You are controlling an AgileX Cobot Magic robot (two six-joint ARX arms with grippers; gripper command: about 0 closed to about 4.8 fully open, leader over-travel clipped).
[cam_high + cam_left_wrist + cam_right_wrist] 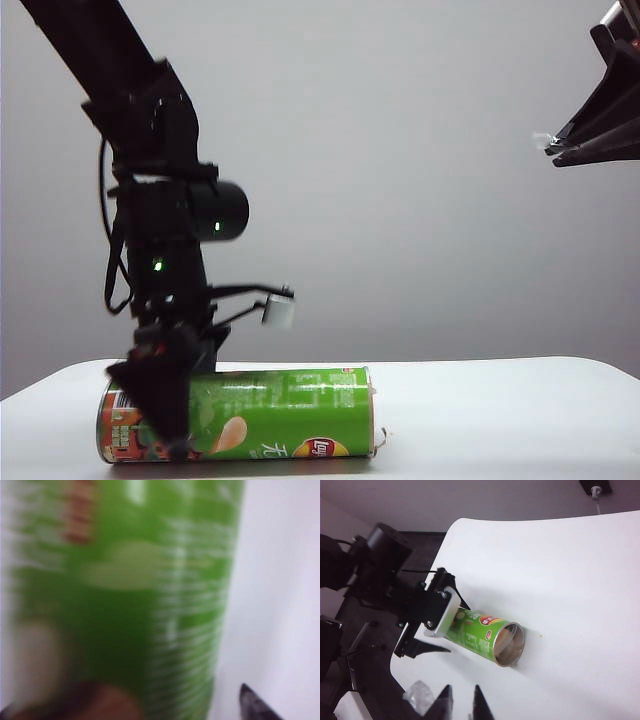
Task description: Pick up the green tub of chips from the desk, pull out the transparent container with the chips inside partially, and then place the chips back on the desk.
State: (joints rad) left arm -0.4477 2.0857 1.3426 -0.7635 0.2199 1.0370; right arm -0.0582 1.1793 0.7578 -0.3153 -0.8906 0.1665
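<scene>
The green tub of chips [240,415] lies on its side on the white counter [500,420], label end under my left arm and open mouth pointing toward the right of the exterior view. My left gripper [165,400] sits over the tub near its closed end, its fingers spread wide with one on each side of the can; I judge they straddle it without squeezing yet. The left wrist view is a green blur with one dark fingertip [252,702] just clear of the can wall. To do this pickup well, I'd lower until the fingers sit level with the can's middle, close squarely across its width so it can't roll, then lift evenly. My right gripper [461,705] hangs high and well away, fingers nearly together and empty. Through the open mouth I see a pale lining, but I cannot make out the transparent container or chips from here. Count: one tub, one counter, two grippers, and one crumpled clear scrap [420,694] stuck at my right gripper's fingertip.
</scene>
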